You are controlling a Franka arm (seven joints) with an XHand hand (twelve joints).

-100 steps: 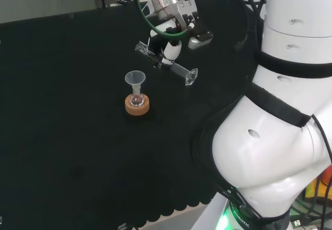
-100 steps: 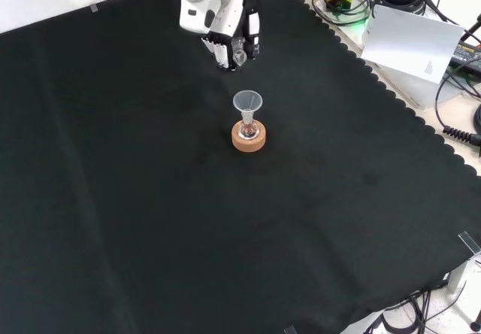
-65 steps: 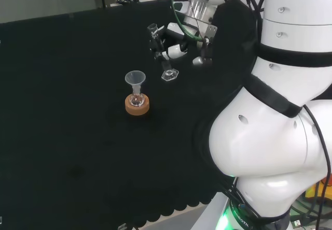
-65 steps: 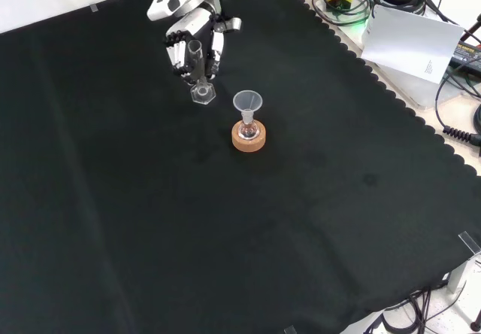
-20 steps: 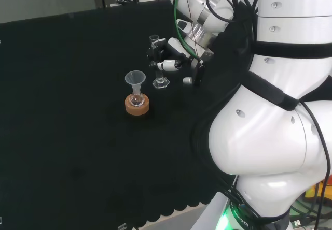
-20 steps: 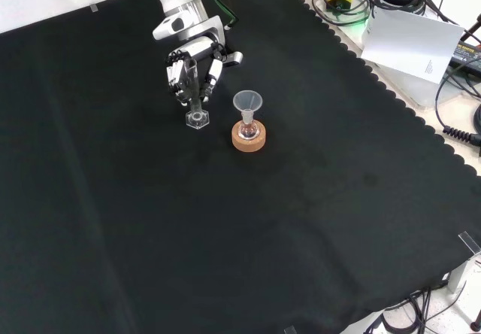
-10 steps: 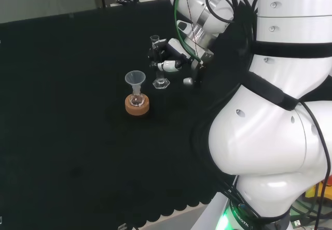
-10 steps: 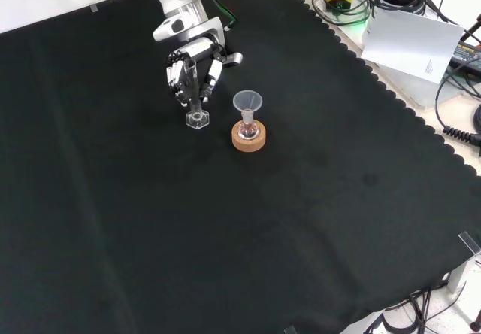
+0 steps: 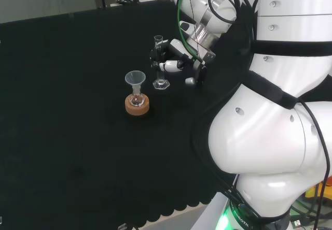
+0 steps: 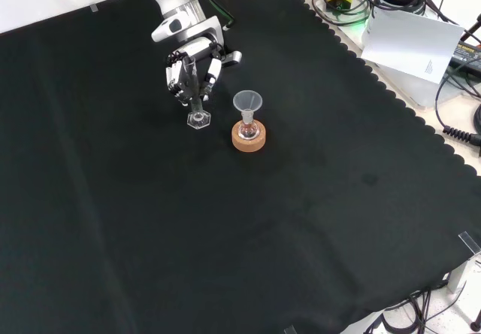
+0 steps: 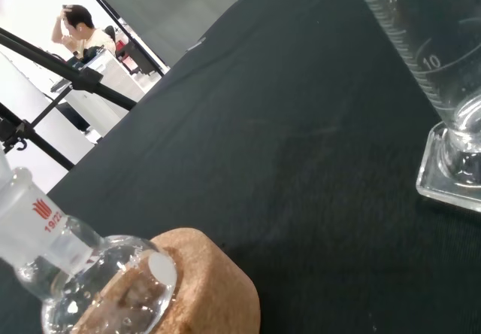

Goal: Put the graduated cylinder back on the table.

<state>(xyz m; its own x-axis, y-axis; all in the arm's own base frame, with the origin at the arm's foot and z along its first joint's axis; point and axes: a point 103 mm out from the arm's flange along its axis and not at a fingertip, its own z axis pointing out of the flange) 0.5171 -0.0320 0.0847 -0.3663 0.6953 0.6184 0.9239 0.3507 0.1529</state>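
The clear graduated cylinder [image 9: 158, 61] stands upright with its hexagonal foot [image 10: 198, 119] on the black cloth. In the head view it is just right of the funnel. The black and white hand [image 10: 192, 65] comes in from the top of the front view, its fingers [image 9: 167, 66] curled round the cylinder's tube [image 10: 192, 86] above the foot. The wrist view shows the tube's printed scale [image 11: 409, 44] and the foot [image 11: 451, 170] resting on the cloth.
A small round flask [image 11: 79, 277] with a clear funnel [image 9: 135, 78] in its neck sits on a cork ring [image 10: 249, 138], close beside the cylinder. The arm's white links [image 9: 270, 111] stand at the head view's right. Cables and paper [image 10: 409, 44] lie beyond the cloth's scalloped edge.
The hand turned the cylinder from slanted in the air to upright and lowered it to the cloth beside the flask. Over the last second it has hardly moved.
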